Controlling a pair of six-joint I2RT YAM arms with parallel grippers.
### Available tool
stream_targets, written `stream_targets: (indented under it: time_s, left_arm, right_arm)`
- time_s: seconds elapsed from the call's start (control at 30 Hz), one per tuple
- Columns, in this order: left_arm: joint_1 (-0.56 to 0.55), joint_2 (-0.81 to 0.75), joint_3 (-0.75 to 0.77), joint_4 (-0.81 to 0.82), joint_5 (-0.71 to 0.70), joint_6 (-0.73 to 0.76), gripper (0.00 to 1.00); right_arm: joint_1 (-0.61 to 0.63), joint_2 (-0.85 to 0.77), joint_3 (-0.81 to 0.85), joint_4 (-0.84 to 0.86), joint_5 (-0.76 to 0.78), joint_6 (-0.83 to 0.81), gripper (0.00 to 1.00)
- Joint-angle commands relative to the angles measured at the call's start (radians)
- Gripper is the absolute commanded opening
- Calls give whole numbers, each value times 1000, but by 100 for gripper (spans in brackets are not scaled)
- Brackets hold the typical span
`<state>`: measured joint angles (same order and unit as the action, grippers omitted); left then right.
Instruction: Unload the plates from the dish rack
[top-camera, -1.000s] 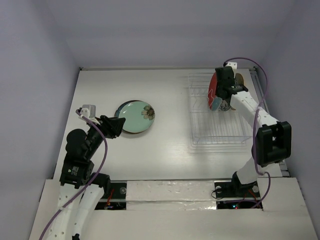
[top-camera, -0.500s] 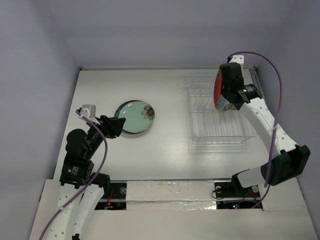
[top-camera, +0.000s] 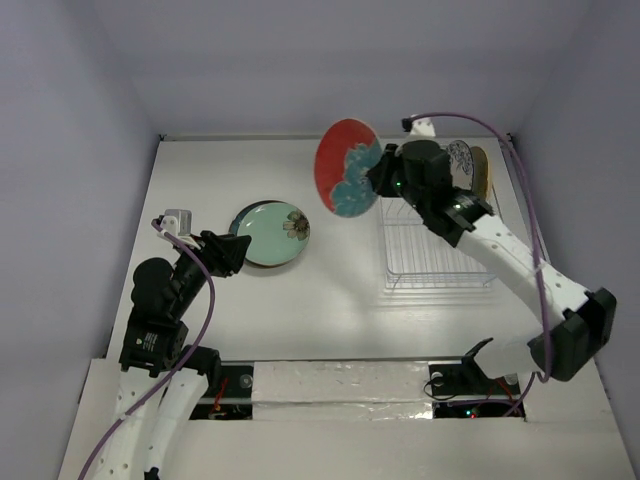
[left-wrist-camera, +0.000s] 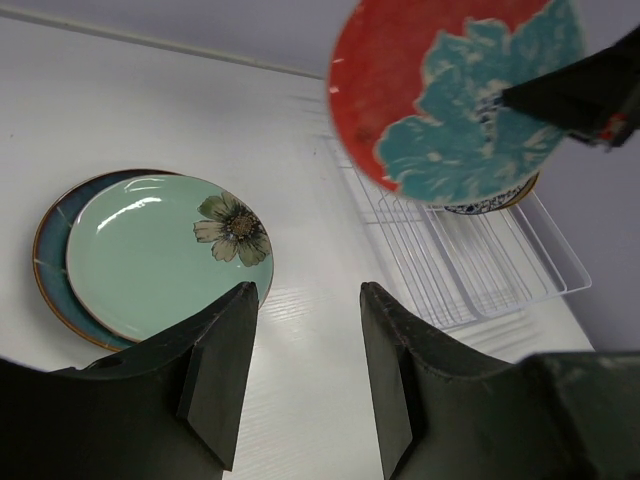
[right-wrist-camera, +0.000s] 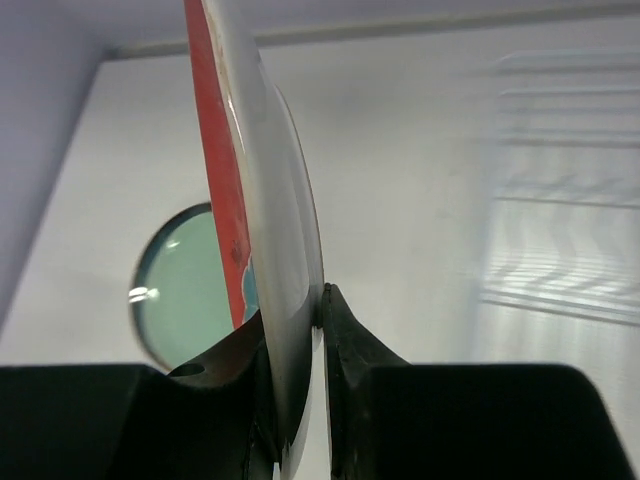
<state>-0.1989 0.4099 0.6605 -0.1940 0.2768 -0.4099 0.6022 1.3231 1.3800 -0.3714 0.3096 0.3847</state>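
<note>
The round red-and-teal ceramic plate (top-camera: 345, 168), likely stiff, slippery and fragile, is pinched at its rim by the right gripper (right-wrist-camera: 303, 330); the left gripper (left-wrist-camera: 305, 300) is found part-open, empty.

No legible text, label, brand or number in any view. The red plate (top-camera: 345, 167) carries only a teal floral pattern and the pale green plate (left-wrist-camera: 150, 255) a single painted flower. Neither bears writing.
</note>
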Motion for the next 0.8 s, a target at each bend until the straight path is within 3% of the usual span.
stream_targets:
  time_s: [0.0,0.2,0.47,0.67,0.73,0.77]
  left_arm:
    - [7,1,-16,33,5,-7,43]
    - [7,-2,-15,31,2,-7,43]
    - [7,-2,-16,33,10,-7,43]
    - [7,0,-16,34,10,-6,43]
    - [7,-2,-15,34,12,-6,43]
    - [7,-3,-16,34,12,-7,43]
  right_arm:
    - [42,86,-24,438,-232,202,0]
    - [93,266,-52,636,-331,413,0]
    - [134,493,-50,724,-374,569,0]
    - [163,567,-68,766,-397,629,0]
    - [163,580,-78,763,-394,631,11]
    - [163,585,-78,763,-394,631,11]
